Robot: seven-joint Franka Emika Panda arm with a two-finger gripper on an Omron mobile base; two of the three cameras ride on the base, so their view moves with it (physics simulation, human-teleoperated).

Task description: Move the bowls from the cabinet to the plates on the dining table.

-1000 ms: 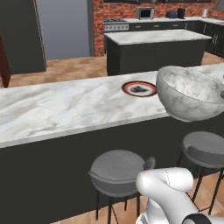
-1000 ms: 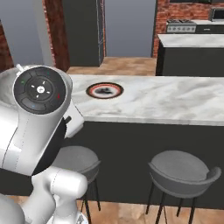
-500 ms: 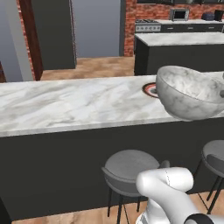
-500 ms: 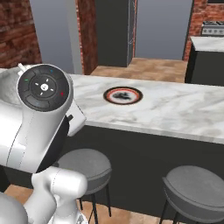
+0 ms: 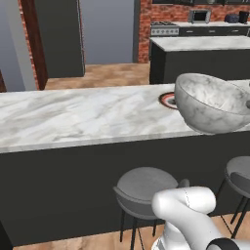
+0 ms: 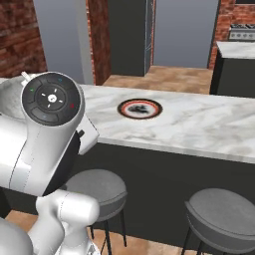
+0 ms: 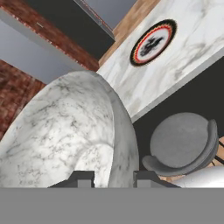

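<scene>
Tabletop (image 5: 73,114): long white-grey veined marble top on dark sides, running across the left base view; also across the right base view (image 6: 199,124).
Stools: a round grey stool (image 5: 144,188) stands below the tabletop edge, a second one (image 5: 239,173) further right; in the hand view one grey stool seat (image 7: 181,140) lies to the right of the bowl.
Plate (image 5: 167,100): round, dark-rimmed with a red ring and a dark pattern, lying flat on the tabletop, partly hidden behind the bowl; seen whole in the right base view (image 6: 140,108) and the hand view (image 7: 153,42).
Marbled bowl (image 5: 210,102): white-grey, held up in the air, tilted, in front of the tabletop edge and just beside the plate.
Claw (image 7: 113,178): pinched narrow on the wall of the marbled bowl (image 7: 65,131), one fingertip either side of the rim.
</scene>
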